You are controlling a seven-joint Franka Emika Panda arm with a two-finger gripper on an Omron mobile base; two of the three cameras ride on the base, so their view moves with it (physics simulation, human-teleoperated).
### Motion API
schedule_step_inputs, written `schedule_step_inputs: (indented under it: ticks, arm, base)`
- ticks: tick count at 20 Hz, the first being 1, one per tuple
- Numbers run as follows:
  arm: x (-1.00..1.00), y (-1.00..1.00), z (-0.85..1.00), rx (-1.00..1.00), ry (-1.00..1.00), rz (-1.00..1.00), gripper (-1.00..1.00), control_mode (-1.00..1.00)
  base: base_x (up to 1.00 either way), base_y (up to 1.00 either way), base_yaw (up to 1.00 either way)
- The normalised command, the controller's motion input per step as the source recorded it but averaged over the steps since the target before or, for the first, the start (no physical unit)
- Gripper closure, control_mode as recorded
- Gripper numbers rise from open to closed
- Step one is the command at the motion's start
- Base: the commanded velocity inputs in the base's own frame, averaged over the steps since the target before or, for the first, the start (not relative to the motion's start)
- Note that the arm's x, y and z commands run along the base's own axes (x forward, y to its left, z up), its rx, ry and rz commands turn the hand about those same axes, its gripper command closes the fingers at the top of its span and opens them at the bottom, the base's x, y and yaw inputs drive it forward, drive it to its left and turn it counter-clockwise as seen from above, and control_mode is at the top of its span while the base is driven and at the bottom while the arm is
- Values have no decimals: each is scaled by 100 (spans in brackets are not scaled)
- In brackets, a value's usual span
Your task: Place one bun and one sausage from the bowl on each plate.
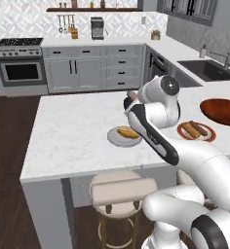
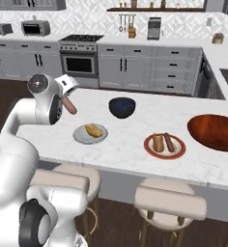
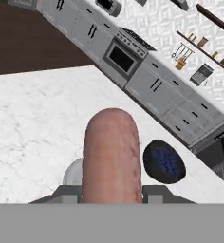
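Though gripped, sausage (image 3: 112, 156) lengthwise from jaws.

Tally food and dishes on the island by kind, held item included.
Sausages: 2, one in the tool, one on the red-rimmed plate
Buns: 2
Plates: 2, grey, red-rimmed
Bowls: 2, reddish-brown, dark blue
Total: 8
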Motion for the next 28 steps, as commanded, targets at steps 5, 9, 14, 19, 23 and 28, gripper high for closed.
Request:
schedule_step_inputs:
  ticks: [5, 9, 14, 19, 23, 28]
  arm:
    - [0, 0, 0, 0, 0, 0, 100, 100]
    - [0, 0, -5, -1, 6, 0, 100, -100]
    - [64, -24, -82, 0, 43, -15, 100, -100]
    - [72, -65, -100, 1, 48, -3, 100, -100]
    - [34, -69, -100, -7, 26, 0, 100, -100]
    - [16, -4, -100, -18, 20, 0, 100, -100]
  base:
    - [76, 77, -12]
    - [7, 11, -4]
    - [0, 0, 0]
    - [0, 0, 0]
    - [0, 0, 0]
    - [0, 0, 0]
